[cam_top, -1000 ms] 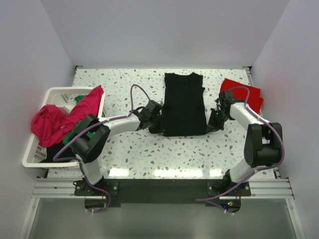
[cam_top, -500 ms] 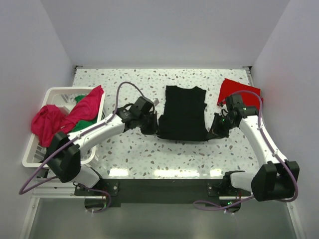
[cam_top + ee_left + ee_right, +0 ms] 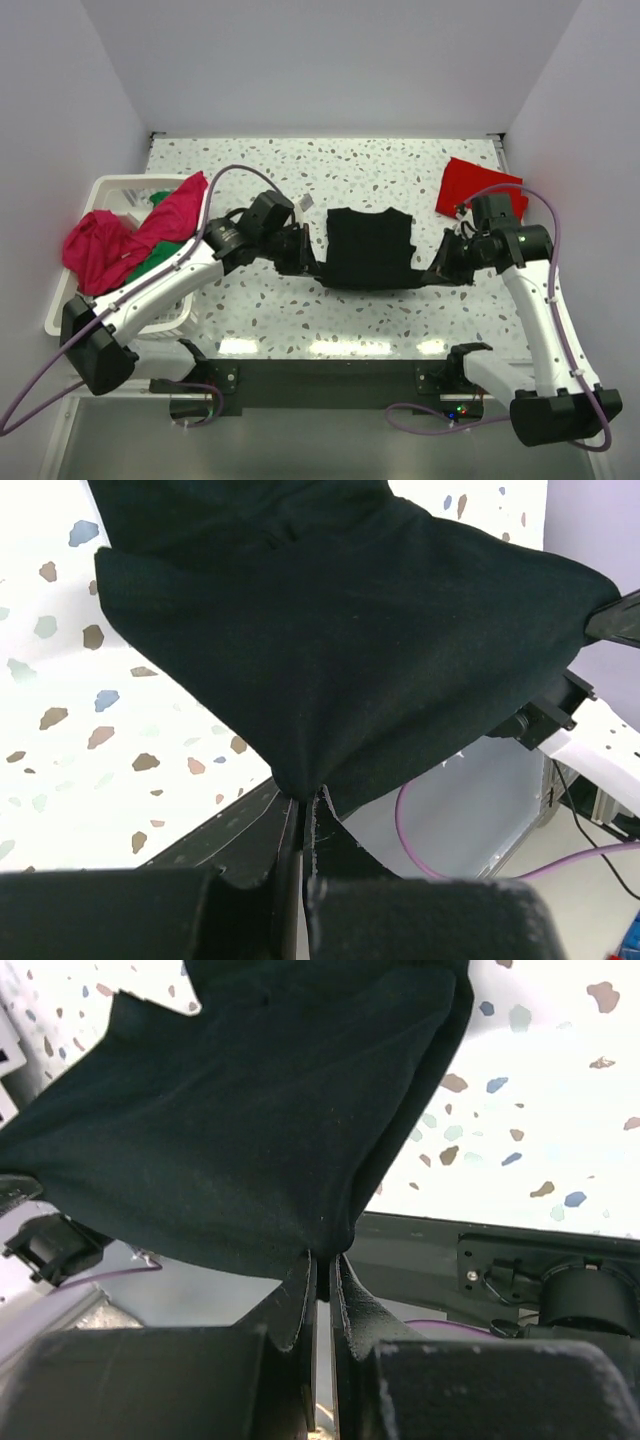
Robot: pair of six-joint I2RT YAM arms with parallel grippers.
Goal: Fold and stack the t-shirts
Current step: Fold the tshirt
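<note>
Top external view, left to right. Outboard of the left gripper [image 3: 303, 254], a magenta t-shirt [image 3: 150, 228] drapes over the laundry basket [image 3: 100, 186]. Left gripper: jaws pressed together, pinching one near corner of the black t-shirt [image 3: 370, 245], which spans the gap between both grippers, its far part seemingly on the table [image 3: 260, 160]. Right gripper [image 3: 447, 266]: jaws likewise pinching the opposite corner. Beyond it lies the red t-shirt [image 3: 470, 183]. Judged handling: light, limp cloth that sags wherever unsupported; best held at the hem corners under even tension.
</note>
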